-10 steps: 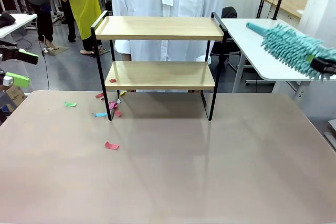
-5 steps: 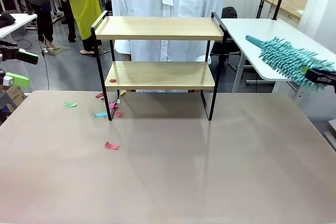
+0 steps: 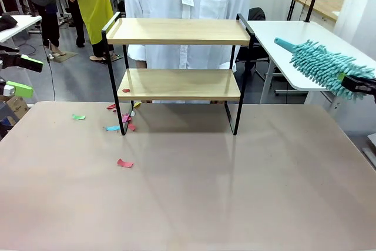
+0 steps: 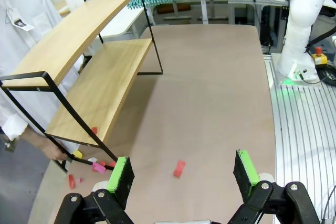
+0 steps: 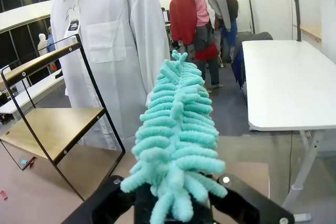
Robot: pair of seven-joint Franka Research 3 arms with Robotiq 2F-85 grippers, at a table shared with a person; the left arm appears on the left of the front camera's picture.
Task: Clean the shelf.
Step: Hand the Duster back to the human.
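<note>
While right claw (image 3: 358,82) grips duster (image 3: 320,63), shelf (image 3: 179,57) well apart, left claw (image 4: 182,171) spread.

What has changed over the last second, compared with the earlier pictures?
The right gripper, shut on the teal duster, swung it down. The shelf, the paper scraps on the table and the open left gripper stayed put.
</note>
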